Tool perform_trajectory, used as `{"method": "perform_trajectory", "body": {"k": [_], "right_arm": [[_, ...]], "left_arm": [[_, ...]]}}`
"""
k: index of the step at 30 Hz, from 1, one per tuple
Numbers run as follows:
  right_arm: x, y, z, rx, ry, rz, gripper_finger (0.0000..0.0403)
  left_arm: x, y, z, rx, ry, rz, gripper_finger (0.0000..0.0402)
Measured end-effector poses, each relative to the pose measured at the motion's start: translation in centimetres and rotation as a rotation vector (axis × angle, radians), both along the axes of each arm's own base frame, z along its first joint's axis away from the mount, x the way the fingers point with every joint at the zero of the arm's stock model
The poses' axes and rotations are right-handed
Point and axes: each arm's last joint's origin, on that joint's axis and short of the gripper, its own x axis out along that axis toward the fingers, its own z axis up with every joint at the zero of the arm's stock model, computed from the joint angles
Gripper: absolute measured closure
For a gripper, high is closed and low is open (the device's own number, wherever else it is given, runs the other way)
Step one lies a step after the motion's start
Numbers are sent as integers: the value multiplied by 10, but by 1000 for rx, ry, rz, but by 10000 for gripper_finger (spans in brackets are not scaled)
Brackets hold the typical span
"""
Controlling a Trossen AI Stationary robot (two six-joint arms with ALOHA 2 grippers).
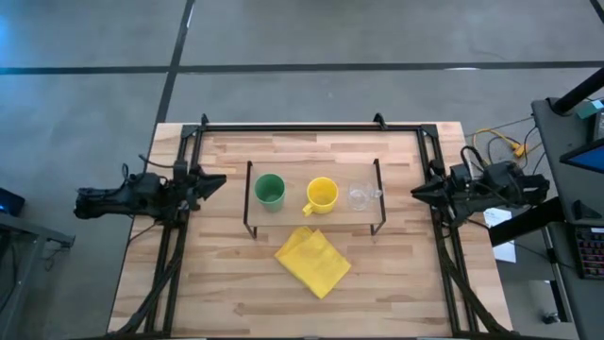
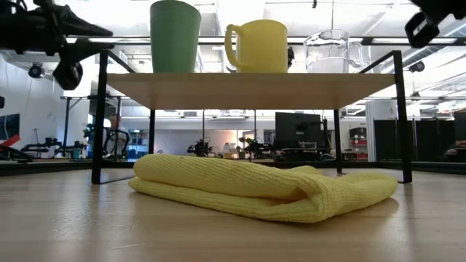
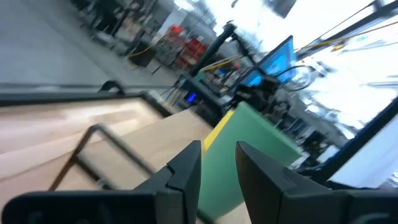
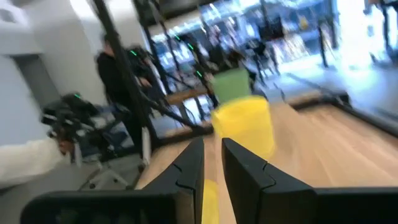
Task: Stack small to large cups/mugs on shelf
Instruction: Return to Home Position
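A green cup (image 1: pixel 270 191), a yellow mug (image 1: pixel 322 195) with its handle toward the near left, and a clear glass cup (image 1: pixel 360 195) stand upright in a row on the low shelf (image 1: pixel 294 178). They stand green, yellow, glass from left to right, apart from each other. The low view shows them on the shelf top (image 2: pixel 247 89): the green cup (image 2: pixel 175 36), the mug (image 2: pixel 256 45), the glass (image 2: pixel 332 51). My left gripper (image 1: pixel 219 180) is slightly open, left of the shelf, pointing at the green cup (image 3: pixel 249 155). My right gripper (image 1: pixel 417 193) is slightly open, right of the shelf.
A folded yellow cloth (image 1: pixel 312 260) lies on the table in front of the shelf, and fills the low view under it (image 2: pixel 255 188). Black rails (image 1: pixel 311 126) frame the table's far, left and right sides. A person (image 4: pixel 118 81) stands beyond the table's left side.
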Motion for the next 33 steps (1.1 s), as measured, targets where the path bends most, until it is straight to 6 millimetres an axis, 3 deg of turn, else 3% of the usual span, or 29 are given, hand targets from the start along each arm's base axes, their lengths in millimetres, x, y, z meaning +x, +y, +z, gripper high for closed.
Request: {"method": "perform_trajectory", "body": {"k": [9,22,33], "right_arm": [[15,4,-16,-17,-59,18,351],[43,13,-74,116,-231,84,351],[44,13,-76,123,-208,83,351]], "left_arm": [[12,-2,-25,39,-76,-27,316],[17,-3,-51,-41,-16,-65,316],[18,-3,-52,-24,0,-72,316]]}}
